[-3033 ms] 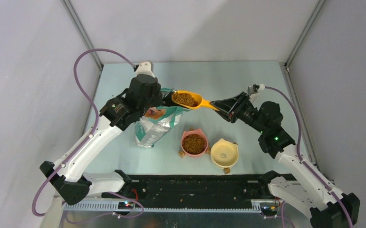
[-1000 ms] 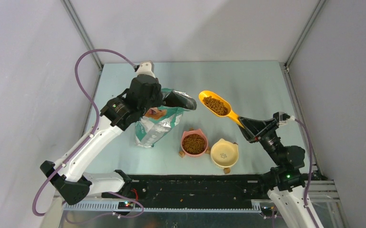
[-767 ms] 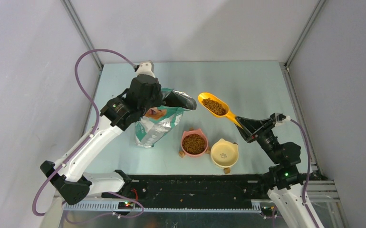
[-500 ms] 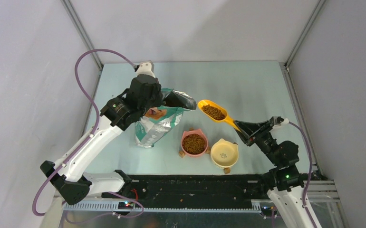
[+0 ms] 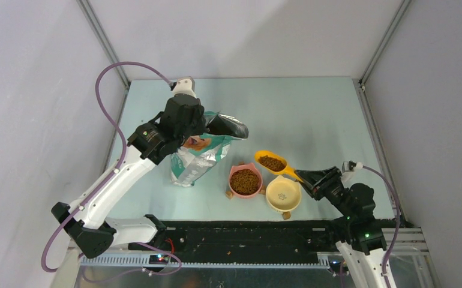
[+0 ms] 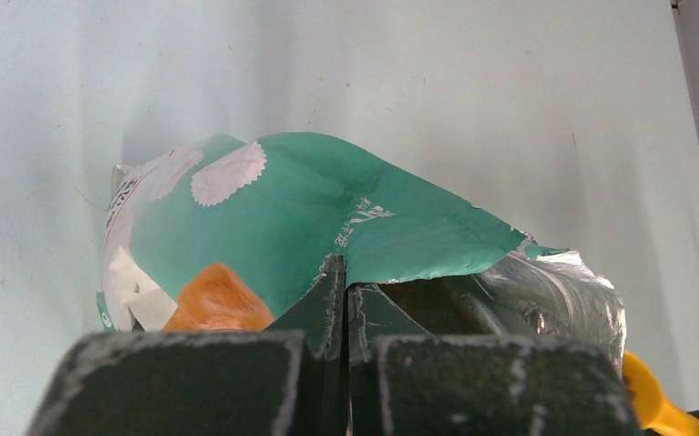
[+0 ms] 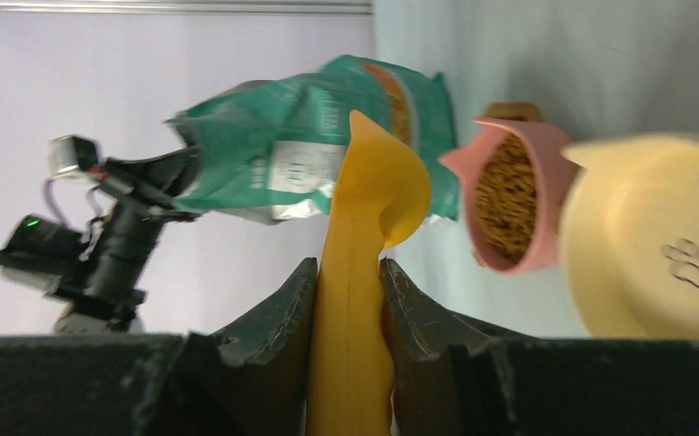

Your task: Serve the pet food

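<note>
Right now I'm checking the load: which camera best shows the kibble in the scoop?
Top external: the kibble lies in plain sight in the orange scoop. Right wrist looks along the scoop's handle, kibble hidden; left wrist catches only an orange sliver.

R pincer (image 7: 348, 272) clamps orange scoop (image 7: 369, 173) handle; kibble (image 7: 505, 195) in pink bowl (image 7: 462, 213), yellow bowl (image 7: 618, 200) beside.

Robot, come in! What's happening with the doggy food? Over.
Left gripper shut on bag rim. Right gripper shut on scoop handle; kibble near yellow bowl, not poured. Pink bowl full. Nothing blocking.
</note>
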Tool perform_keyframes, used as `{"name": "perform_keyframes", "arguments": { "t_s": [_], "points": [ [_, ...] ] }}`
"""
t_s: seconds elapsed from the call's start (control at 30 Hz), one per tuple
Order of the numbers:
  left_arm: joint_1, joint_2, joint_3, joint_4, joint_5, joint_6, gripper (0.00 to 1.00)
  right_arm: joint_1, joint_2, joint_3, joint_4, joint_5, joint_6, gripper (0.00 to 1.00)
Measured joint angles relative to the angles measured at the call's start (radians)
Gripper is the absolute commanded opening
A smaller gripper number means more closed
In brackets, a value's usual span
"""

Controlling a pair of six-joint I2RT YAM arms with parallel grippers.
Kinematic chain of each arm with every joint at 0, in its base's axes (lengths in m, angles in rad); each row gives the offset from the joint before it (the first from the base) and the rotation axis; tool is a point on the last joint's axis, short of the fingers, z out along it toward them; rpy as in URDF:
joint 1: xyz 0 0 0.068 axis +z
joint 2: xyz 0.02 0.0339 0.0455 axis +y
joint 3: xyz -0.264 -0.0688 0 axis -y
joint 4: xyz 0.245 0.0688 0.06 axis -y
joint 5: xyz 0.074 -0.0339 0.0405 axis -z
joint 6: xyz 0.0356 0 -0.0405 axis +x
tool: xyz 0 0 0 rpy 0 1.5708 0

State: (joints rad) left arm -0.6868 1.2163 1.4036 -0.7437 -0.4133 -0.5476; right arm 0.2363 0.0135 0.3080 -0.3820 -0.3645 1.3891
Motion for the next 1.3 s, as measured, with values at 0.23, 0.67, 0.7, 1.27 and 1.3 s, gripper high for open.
{"name": "perform_keyframes", "arguments": {
  "t_s": [0.23,0.67,0.7,1.27,1.3],
  "points": [
    [0.000,0.000,0.000,0.000,0.000,0.000,0.00,-0.003,0.000,0.034,-0.242,0.002,-0.073,0.00],
    [0.000,0.003,0.000,0.001,0.000,0.006,0.00,-0.005,-0.001,0.121,-0.438,0.020,-0.153,0.00],
    [0.000,0.004,0.000,0.001,0.000,0.006,0.00,-0.005,-0.001,0.136,-0.452,0.022,-0.161,0.00],
    [0.000,0.009,0.000,0.002,0.001,0.006,0.00,0.008,-0.002,0.229,-0.496,0.040,-0.198,0.00],
    [0.000,0.009,0.000,0.002,0.001,0.006,0.00,0.012,-0.002,0.235,-0.499,0.044,-0.198,0.00]
  ]
}}
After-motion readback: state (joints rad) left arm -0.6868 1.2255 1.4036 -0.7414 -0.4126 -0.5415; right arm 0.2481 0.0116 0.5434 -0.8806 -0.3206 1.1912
